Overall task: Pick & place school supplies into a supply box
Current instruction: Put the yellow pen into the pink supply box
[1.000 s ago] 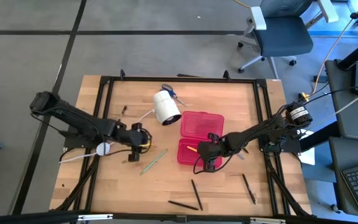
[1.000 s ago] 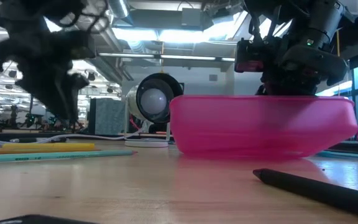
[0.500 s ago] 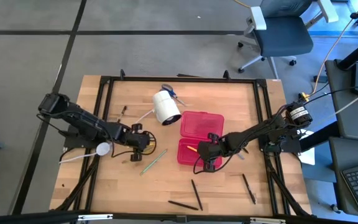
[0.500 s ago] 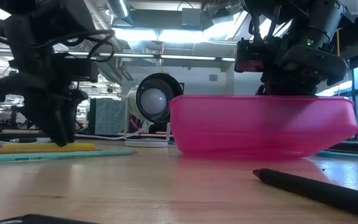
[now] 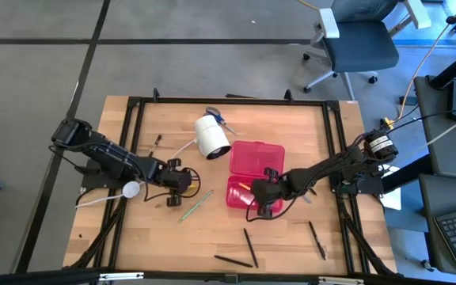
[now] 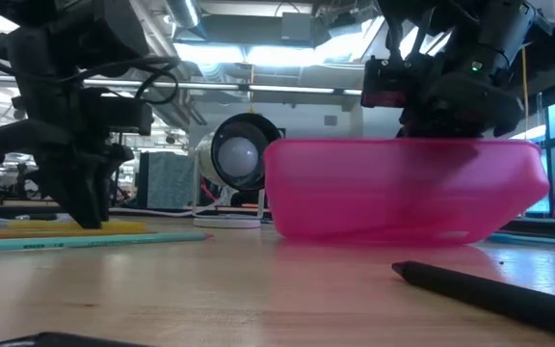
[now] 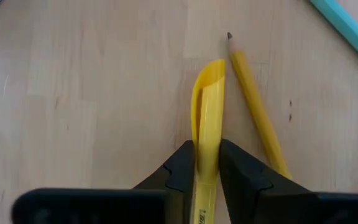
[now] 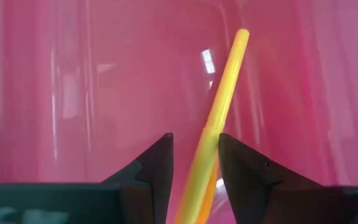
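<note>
The left gripper (image 7: 207,180) is clamped on a yellow pen (image 7: 207,118) lying flat on the wooden table (image 5: 283,237). The pen runs forward from between the fingers; a yellow pencil (image 7: 257,109) lies just beside it, apart from the jaws, and a pale green pencil (image 5: 195,204) lies near, beyond that. The pen is judged light, rigid and smooth-barrelled; a grip near mid-length, across the barrel, should limit tilt and slip during lifting.

The right gripper (image 8: 196,162) is part open over a thin yellow-orange pencil (image 8: 219,106) lying in the open pink supply box (image 5: 248,154). The translucent box is judged light and liable to slide if pushed. Black pens (image 5: 249,247) lie on the table, well apart from both grippers.
</note>
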### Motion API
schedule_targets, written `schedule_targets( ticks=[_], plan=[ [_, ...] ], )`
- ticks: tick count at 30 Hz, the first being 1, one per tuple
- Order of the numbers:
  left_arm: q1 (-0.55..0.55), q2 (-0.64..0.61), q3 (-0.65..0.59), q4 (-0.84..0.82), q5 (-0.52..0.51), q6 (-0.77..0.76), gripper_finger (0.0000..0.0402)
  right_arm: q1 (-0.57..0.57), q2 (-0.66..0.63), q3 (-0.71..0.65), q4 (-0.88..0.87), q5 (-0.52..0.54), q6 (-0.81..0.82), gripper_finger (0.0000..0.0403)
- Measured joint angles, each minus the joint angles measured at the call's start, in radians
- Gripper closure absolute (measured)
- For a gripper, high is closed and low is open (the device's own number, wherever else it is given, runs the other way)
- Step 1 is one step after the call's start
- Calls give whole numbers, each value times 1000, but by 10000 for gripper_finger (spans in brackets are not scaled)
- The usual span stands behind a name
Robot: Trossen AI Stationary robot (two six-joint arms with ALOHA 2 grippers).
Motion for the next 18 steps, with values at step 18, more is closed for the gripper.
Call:
schedule_targets(
  ticks=[18],
  plan=[
    [2,-119,119,-13,19,26,373,50,-89,-1,0,60,-12,272]
  ],
)
